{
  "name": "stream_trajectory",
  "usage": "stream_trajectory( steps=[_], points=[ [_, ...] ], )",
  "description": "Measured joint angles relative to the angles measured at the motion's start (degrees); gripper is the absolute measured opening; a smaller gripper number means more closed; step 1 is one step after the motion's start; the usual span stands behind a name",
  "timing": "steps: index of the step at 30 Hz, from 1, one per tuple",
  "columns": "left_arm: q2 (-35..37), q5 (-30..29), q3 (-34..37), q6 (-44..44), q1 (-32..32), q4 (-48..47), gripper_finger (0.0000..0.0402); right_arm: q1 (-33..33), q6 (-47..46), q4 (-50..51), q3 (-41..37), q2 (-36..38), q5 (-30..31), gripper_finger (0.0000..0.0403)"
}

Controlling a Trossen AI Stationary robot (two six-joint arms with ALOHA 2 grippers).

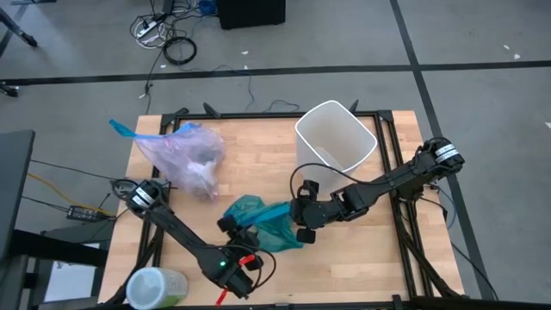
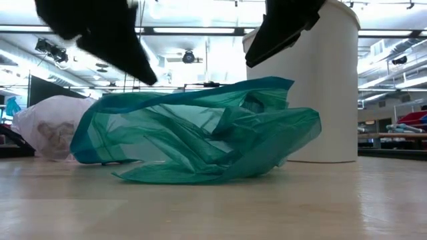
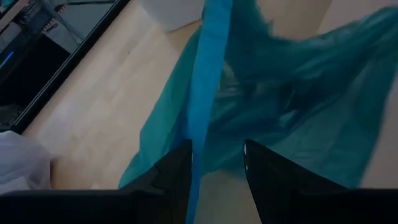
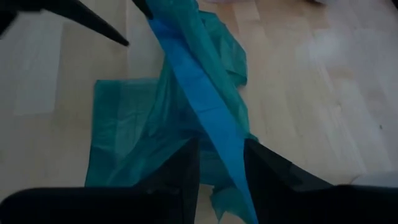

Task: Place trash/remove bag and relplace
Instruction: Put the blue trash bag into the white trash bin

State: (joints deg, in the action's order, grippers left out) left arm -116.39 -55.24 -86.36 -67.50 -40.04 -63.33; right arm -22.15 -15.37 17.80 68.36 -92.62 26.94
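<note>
The see-through teal-green bag (image 1: 258,226) (image 2: 200,133) lies crumpled and puffed up at the table's middle, its blue band (image 1: 275,209) (image 3: 205,81) (image 4: 199,87) running straight along its top. My left gripper (image 1: 245,223) (image 3: 217,155) stands open at the band's left end. My right gripper (image 1: 297,215) (image 4: 221,152) stands open just above its right end, touching nothing. In both wrist views the band runs through the gap between the fingers. The pale pink-lavender bag (image 1: 185,155) (image 2: 47,130) rests on the table at far left, and trash (image 1: 202,157) shows through it. My left gripper slants down from the near left, and its fingertips (image 2: 152,79) stand right at the teal bag's top edge. The blue band (image 3: 194,149) runs along the fingers, close by the inner side of one. I cannot tell whether it touches them.
The white bin (image 1: 334,138) (image 2: 320,87) stands upright, unlined, at the far right behind the teal bag. A pale green cylinder (image 1: 155,287) sits at the near left corner. Black frame rails (image 1: 389,164) edge the table. Bare wood (image 1: 362,258) lies at the near right.
</note>
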Motion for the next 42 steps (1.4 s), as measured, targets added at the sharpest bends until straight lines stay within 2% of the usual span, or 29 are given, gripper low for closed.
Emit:
stream_trajectory(
  steps=[20,24,31,42],
  points=[
    [-0.64,0.55,4.27,-0.03,2.99,2.23,0.0147,-0.05,0.01,0.36,0.00,0.00,-1.54,0.0112],
    [-0.64,1.11,4.00,0.02,3.44,2.14,0.0116,-0.37,-0.01,0.35,0.00,0.00,-1.66,0.0112],
    [-0.64,3.54,3.88,4.21,3.75,3.09,0.0015,-0.76,-0.03,0.37,0.00,0.00,-1.66,0.0112],
    [0.12,5.02,0.09,5.81,4.96,3.20,0.0003,-1.69,-2.93,0.37,0.00,0.00,-2.45,0.0107]
  ],
)
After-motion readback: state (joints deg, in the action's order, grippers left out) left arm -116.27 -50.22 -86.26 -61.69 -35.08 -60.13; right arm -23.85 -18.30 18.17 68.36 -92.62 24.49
